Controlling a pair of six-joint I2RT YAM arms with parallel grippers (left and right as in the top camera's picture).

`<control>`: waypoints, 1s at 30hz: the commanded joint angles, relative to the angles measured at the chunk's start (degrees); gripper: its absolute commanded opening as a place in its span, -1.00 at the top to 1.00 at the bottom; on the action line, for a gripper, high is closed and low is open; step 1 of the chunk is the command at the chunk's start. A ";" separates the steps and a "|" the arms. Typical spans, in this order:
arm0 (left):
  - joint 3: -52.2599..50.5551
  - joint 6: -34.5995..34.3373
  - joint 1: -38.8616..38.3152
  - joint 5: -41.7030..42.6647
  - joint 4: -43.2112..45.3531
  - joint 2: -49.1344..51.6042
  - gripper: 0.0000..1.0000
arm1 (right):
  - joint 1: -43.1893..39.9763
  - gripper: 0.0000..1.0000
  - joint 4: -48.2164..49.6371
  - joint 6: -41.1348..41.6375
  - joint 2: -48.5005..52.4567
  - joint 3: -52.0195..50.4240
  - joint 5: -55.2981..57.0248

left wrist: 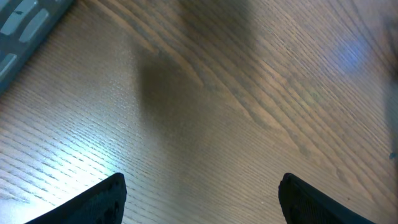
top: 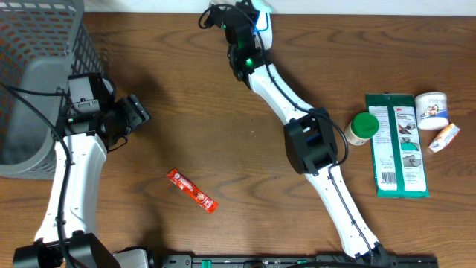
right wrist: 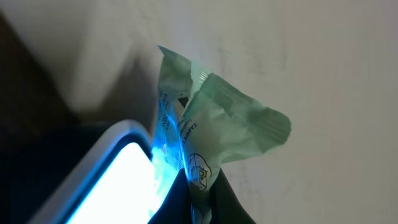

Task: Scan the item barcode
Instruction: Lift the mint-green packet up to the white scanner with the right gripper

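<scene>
The pale green packet (right wrist: 211, 124) fills the middle of the right wrist view, crumpled and standing upright, its lower end pinched in the closed right gripper (right wrist: 202, 200). The scanner window (right wrist: 118, 180) glows blue-white just beside it at the lower left of the frame, and the light catches the packet's near edge. Printing shows on the wrapper, but I cannot tell whether a barcode faces the glass. To do this step well, the printed face probably needs to be turned flat toward the window, with the crinkled film held taut and steady so the code reads cleanly, and the grip kept low so it does not cover the code. In the overhead view the left gripper (left wrist: 199, 199) hangs over bare wood with its jaws wide apart and nothing between them, beside the grey mesh basket (top: 37, 59) at the upper left. A red sachet (top: 191, 190) lies alone at lower centre of the brown wooden table (left wrist: 205, 93). At the right of the frame are a green-capped bottle (top: 362, 128), a green wipes pack (top: 398, 145), a white tub (top: 431, 109) and a small orange packet (top: 445, 138). A pale wall stands behind the scanner.
</scene>
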 commanded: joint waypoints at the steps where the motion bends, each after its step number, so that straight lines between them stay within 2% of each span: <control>1: 1.11 0.11 0.42 0.26 -0.17 -0.22 -0.61 | 0.35 0.98 -0.11 1.29 0.90 0.98 0.17; 4: 1.11 0.11 0.42 0.26 -0.17 -0.22 -0.61 | 0.87 0.98 -0.07 1.84 0.90 0.98 2.36; 10: 1.11 0.11 0.42 0.26 -0.15 -0.22 -0.61 | 1.68 0.98 -0.11 10.08 0.90 0.98 5.55; 17: 1.11 0.11 0.42 0.26 -0.17 -0.22 -0.61 | 2.80 0.98 0.55 10.34 0.90 0.98 8.55; 20: 1.11 0.11 0.42 0.26 -0.17 -0.22 -0.61 | 2.75 0.98 3.21 12.22 0.90 0.98 11.61; 26: 1.11 0.11 0.42 0.26 -0.15 -0.22 -0.61 | 2.60 0.98 16.33 13.29 0.00 0.98 17.11; 30: 1.11 0.11 0.42 0.26 -0.15 -0.22 -0.61 | 2.64 0.98 12.22 16.96 -4.31 0.98 16.76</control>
